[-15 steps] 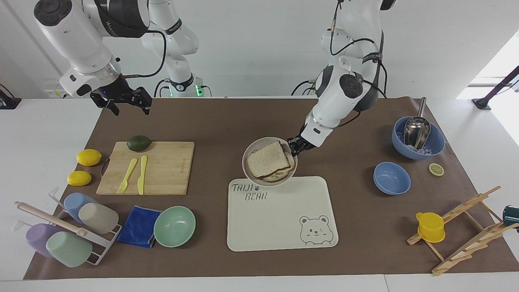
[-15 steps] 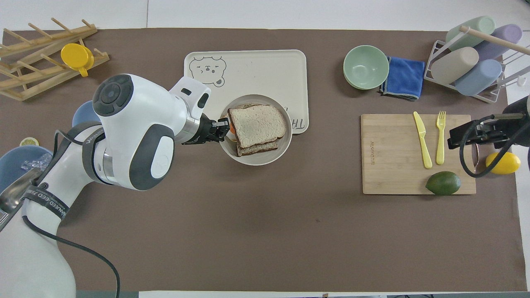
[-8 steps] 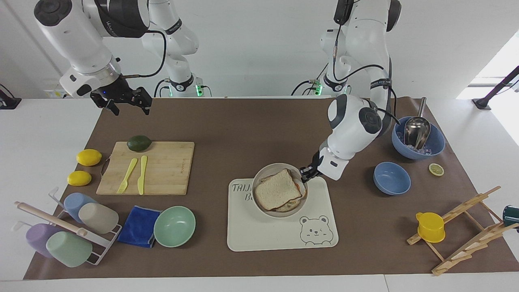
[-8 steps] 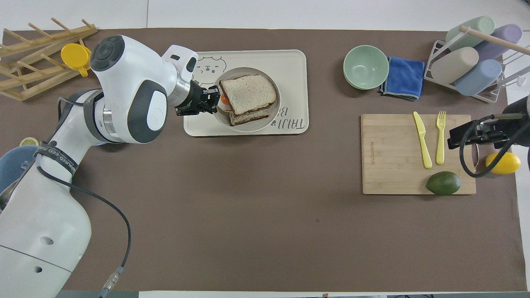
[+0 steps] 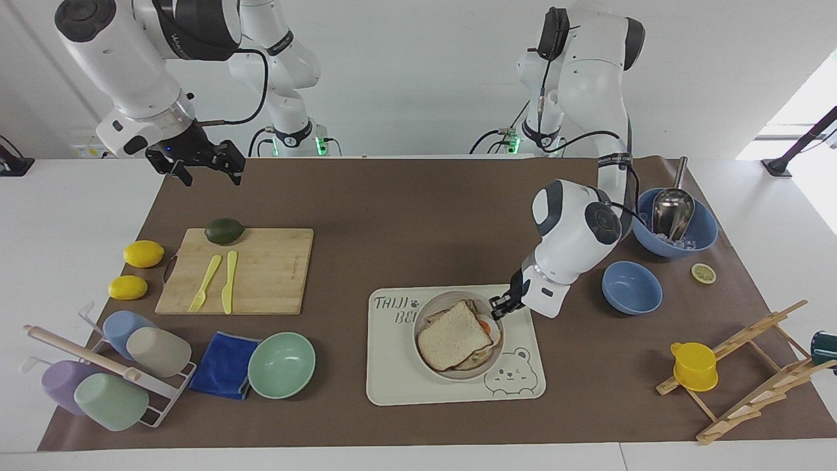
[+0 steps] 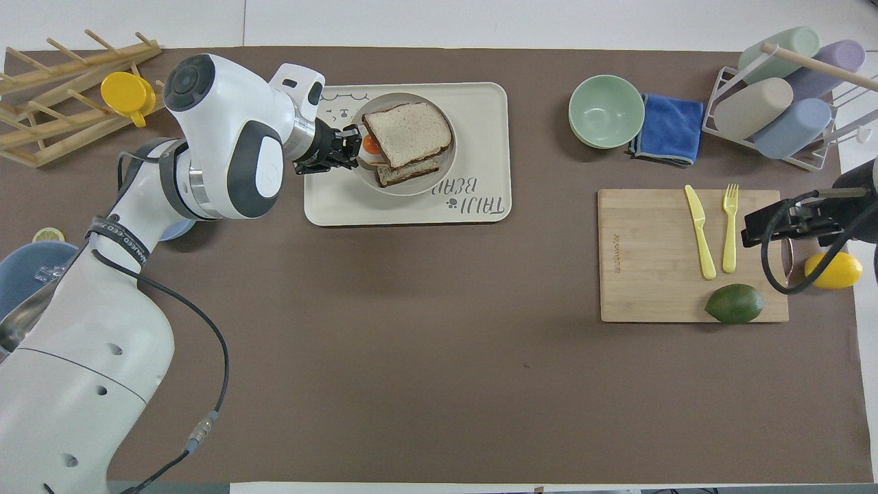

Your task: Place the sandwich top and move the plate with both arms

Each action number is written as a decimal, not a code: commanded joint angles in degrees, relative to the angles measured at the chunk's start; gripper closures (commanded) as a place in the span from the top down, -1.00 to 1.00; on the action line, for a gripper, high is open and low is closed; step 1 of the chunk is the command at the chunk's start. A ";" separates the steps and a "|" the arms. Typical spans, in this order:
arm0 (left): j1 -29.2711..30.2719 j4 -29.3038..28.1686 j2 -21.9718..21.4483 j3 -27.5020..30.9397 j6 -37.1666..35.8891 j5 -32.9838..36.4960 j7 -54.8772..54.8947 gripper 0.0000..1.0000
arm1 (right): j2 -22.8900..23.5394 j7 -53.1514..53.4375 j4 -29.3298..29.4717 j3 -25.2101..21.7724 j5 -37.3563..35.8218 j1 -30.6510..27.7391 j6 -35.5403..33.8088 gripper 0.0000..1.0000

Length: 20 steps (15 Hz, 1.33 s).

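The sandwich top is a plain white bread slice lying on a lower slice with a fried egg. Both sit on the small round plate, which is over the bear tray. I cannot tell whether the plate rests on the tray. My left gripper is shut on the plate's rim at the side toward the left arm's end. In the overhead view the left gripper grips the plate beside the sandwich top. My right gripper waits open and empty, raised over the cutting board at the right arm's end, and shows in the overhead view.
A mint-green bowl and a blue cloth lie beside the tray toward the right arm's end. A small blue bowl sits close to the left arm's wrist. A cutting board holds a fork, knife and avocado. A wooden rack stands at the left arm's end.
The left gripper has carried the plate with the sandwich away from the robots, from the tray's near edge to over the tray's middle. The right arm has not moved.
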 commanded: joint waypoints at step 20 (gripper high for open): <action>-0.94 -3.83 -9.46 3.17 -5.15 6.31 4.57 1.00 | -0.73 -0.87 -0.40 0.27 0.07 -0.47 0.17 1.00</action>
